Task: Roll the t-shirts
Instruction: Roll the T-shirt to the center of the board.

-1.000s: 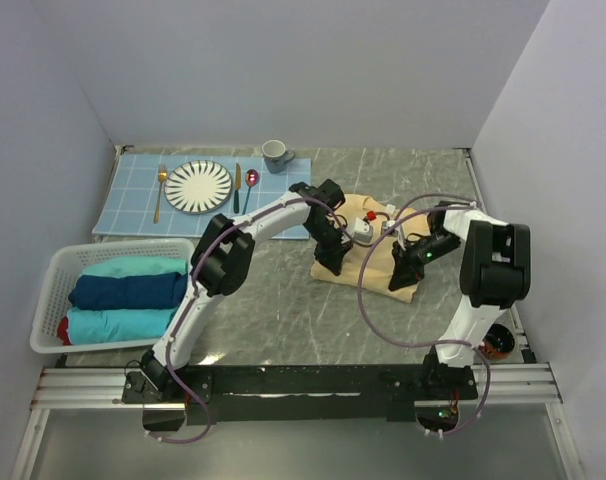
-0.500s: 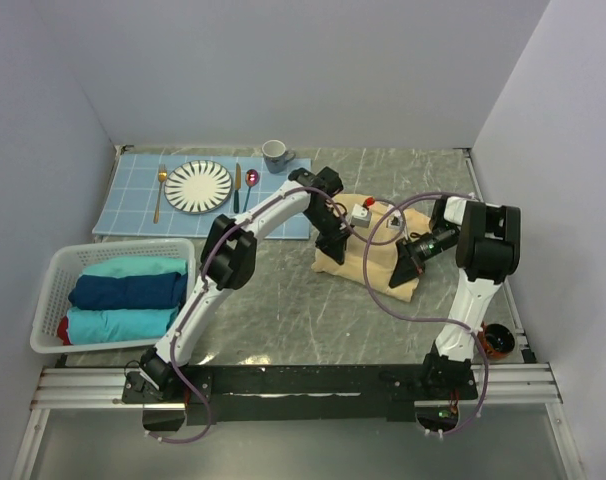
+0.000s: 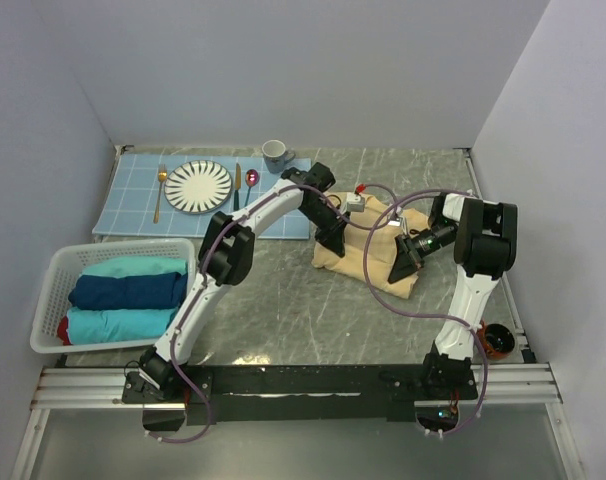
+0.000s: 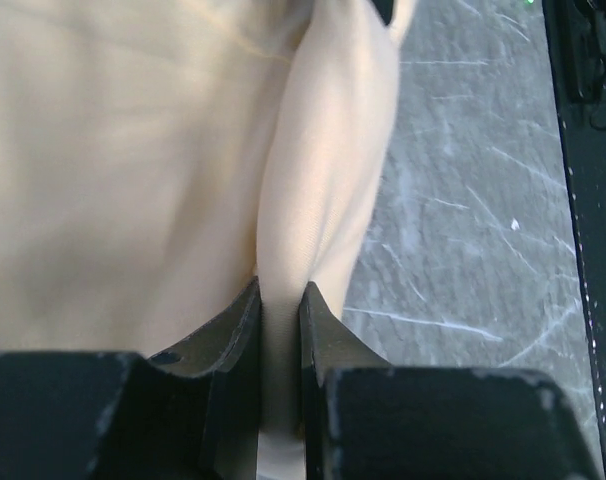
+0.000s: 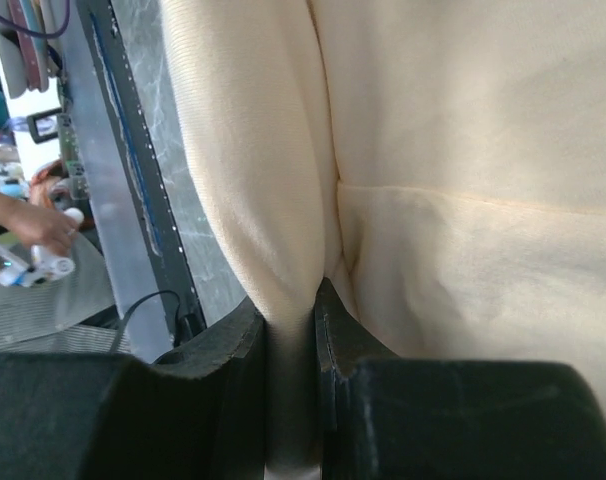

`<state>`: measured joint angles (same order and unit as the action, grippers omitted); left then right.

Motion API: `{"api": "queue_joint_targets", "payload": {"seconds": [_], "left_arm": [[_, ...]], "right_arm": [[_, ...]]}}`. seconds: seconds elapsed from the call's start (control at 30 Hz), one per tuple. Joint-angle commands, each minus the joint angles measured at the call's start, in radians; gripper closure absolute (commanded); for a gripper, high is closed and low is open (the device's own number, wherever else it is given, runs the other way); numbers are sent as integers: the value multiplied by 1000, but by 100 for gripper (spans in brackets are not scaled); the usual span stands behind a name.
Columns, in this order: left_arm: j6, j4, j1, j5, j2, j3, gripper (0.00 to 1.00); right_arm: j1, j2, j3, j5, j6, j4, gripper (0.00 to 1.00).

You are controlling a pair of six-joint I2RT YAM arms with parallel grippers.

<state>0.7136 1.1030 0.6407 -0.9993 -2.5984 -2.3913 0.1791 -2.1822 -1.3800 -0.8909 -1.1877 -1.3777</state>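
Plate (image 3: 198, 186), fork (image 3: 160, 192), knife (image 3: 237, 187), spoon (image 3: 251, 182) on blue mat (image 3: 133, 215), mug (image 3: 275, 153) nr edge

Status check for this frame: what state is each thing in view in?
pale yellow t-shirt: lying folded on the table, pinched at both sides
left gripper: shut on a t-shirt fold
right gripper: shut on a t-shirt fold
basket: holding rolled shirts
mug: upright
plate: bare

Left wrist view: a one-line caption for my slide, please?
Left gripper pinching a fold of the cream t-shirt.
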Motion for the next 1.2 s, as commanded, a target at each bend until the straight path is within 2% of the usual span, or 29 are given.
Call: {"api": "queue_joint_targets", "payload": {"seconds": [0.0, 0.1, 0.13, 0.17, 0.2, 0.27, 0.3, 0.33, 0.4, 0.47, 0.6, 0.63, 0.67, 0.7, 0.73, 0.77, 0.8, 0.83, 0.9, 1.0, 1.17], "left_arm": [[-69, -77, -92, 114, -25, -3, 99], [-126, -141, -90, 209, -26, 21, 97], [-153, -161, -92, 247, -17, 50, 91], [-166, -175, -95, 269, -6, 67, 75], [-180, -187, -99, 289, 30, 89, 68], [-184, -242, -133, 268, 96, 197, 59], [-218, -283, -148, 248, 191, 251, 56], [-250, -407, -177, 231, 246, 367, 54], [-304, -524, -191, 249, 416, 475, 46], [-284, -659, -181, 295, 559, 602, 39], [-132, -834, -57, 473, 737, 838, 35], [-111, -906, 11, 514, 776, 1006, 34], [-91, -1005, 45, 601, 850, 1099, 34], [-82, -1201, 77, 641, 882, 1188, 33], [-72, -1317, 147, 687, 906, 1347, 33], [-62, -1423, 181, 750, 937, 1421, 32], [-60, -1648, 241, 853, 943, 1487, 30], [-56, -1742, 267, 898, 937, 1590, 28], [-23, -1923, 331, 991, 891, 1641, 27], [7, -2035, 391, 1060, 815, 1666, 27], [119, -2238, 461, 1097, 689, 1675, 26]], "right_arm": [[33, -65, -7, 329, 89, 28, 91], [34, -93, -24, 362, 135, 45, 91], [34, -91, -21, 362, 138, 48, 91], [34, -80, -16, 365, 145, 66, 90], [33, -77, -11, 368, 166, 77, 90], [33, -88, -20, 372, 192, 85, 89], [31, -99, -39, 380, 233, 85, 89], [33, -112, -51, 380, 252, 80, 89], [33, -142, -71, 382, 276, 65, 90], [33, -134, -65, 382, 283, 75, 90], [31, -125, -56, 388, 306, 95, 90], [31, -136, -60, 388, 315, 92, 90], [31, -142, -65, 391, 335, 92, 90], [31, -148, -76, 392, 345, 89, 90], [33, -159, -79, 398, 355, 89, 90], [31, -160, -80, 400, 368, 89, 90], [31, -160, -83, 400, 370, 91, 90], [31, -160, -83, 402, 373, 91, 90], [31, -163, -86, 399, 370, 88, 90], [30, -175, -102, 399, 376, 78, 91], [30, -205, -125, 397, 398, 62, 91]]}}
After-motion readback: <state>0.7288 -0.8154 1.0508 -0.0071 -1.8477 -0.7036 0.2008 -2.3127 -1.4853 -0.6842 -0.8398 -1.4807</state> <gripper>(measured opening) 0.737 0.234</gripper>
